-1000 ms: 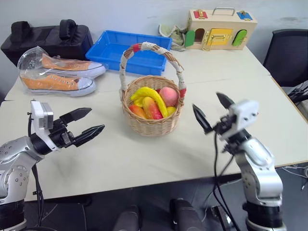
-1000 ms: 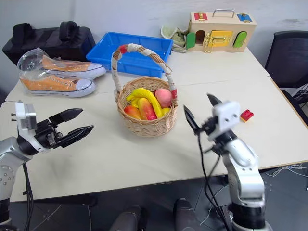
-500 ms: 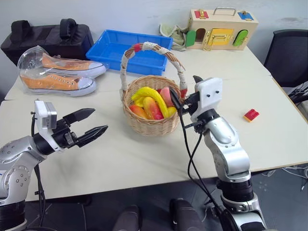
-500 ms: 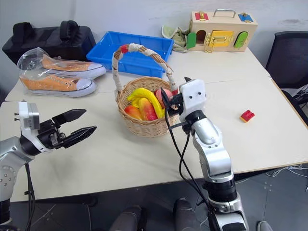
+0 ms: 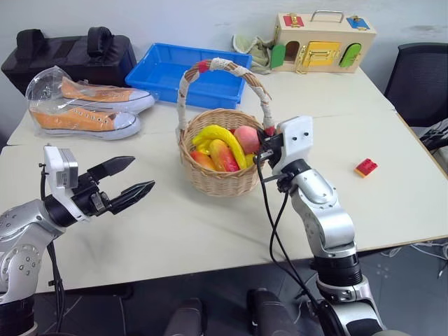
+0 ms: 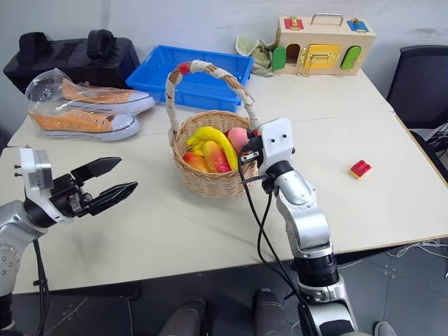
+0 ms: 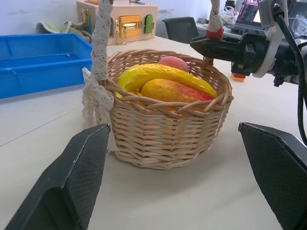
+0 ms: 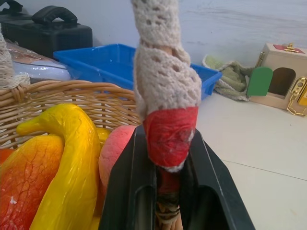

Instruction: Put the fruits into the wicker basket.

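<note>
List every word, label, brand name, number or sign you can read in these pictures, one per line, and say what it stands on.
None can be read.
Orange sneakers in clear wrap: no readable brand.
Wooden latch box: coloured doors and latches, no lettering.
Black case, blue tray, wicker basket, red brick: no markings.

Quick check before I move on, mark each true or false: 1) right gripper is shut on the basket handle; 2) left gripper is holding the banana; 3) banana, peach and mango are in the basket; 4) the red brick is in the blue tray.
1) True: the right gripper is shut on the wicker basket handle, at its red band.
2) False: the left gripper is open and holds nothing; the banana lies in the basket.
3) True: the peach and mango lie there with it.
4) False: the red brick sits on the table, far from the blue tray.
</note>
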{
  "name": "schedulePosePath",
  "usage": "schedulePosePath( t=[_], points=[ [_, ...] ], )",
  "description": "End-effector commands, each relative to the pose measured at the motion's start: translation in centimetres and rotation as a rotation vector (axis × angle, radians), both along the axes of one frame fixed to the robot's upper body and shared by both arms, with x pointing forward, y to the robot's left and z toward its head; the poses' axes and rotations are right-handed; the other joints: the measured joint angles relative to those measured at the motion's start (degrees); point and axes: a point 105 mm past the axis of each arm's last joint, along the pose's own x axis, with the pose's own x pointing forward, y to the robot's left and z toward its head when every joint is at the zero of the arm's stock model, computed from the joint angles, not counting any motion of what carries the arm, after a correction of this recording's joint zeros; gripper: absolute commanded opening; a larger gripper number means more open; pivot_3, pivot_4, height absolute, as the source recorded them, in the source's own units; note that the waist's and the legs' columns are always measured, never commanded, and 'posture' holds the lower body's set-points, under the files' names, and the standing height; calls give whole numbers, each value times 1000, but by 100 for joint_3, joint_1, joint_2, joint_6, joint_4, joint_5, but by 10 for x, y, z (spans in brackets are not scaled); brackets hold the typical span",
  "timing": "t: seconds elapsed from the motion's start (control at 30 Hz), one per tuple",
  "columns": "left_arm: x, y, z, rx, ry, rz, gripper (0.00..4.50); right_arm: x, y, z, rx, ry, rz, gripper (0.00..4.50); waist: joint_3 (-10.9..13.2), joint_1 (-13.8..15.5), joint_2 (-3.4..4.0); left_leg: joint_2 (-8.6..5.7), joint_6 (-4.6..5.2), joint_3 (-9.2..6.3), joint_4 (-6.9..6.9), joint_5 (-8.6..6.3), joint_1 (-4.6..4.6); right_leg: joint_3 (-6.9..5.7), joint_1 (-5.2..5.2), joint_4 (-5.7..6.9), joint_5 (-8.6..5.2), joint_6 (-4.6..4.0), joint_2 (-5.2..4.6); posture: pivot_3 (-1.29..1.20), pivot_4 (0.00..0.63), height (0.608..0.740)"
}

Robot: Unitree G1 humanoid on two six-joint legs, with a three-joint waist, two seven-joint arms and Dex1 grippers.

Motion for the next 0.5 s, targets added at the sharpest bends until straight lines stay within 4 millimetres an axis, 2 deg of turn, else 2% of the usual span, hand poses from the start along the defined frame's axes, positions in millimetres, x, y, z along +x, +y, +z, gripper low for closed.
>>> schedulePosePath(
  t=[0.03, 0.13, 0.27, 0.33, 0.5],
  points=[
    [-1, -6, 8, 3, -46, -22, 4500, -11, -25, 32, 39, -115, -93, 199, 0, 6, 0, -1, 0, -1, 1, 0, -2, 0, 0, 0, 0, 0, -1, 0, 150, 740],
    [1, -8, 7, 1, -43, -32, 4500, -14, -44, 38, 61, -151, -198, 199, 0, 2, 0, -1, 0, 0, 1, 0, -2, 0, 0, 0, 0, 0, -1, 0, 150, 740],
    [9, -15, 6, -5, -38, -71, 4500, -28, -105, 32, 113, -173, -523, 199, -1, 20, -1, -1, 0, -2, -1, 0, -3, -2, -1, 1, 0, 0, 1, 0, 150, 740],
    [14, -18, 6, -4, -40, -91, 4500, -32, -120, 20, 147, -144, -618, 199, 0, 15, -1, -6, 1, -2, -1, 0, -2, -3, 0, 1, 0, 0, 2, 0, 150, 740],
    [21, -22, 10, 1, -55, -116, 4500, -41, -140, 3, 155, -112, -772, 199, -1, -43, -1, -6, 6, 19, -2, 3, 4, 7, -4, 23, 1, 2, 5, 0, 150, 740]
  ],
)
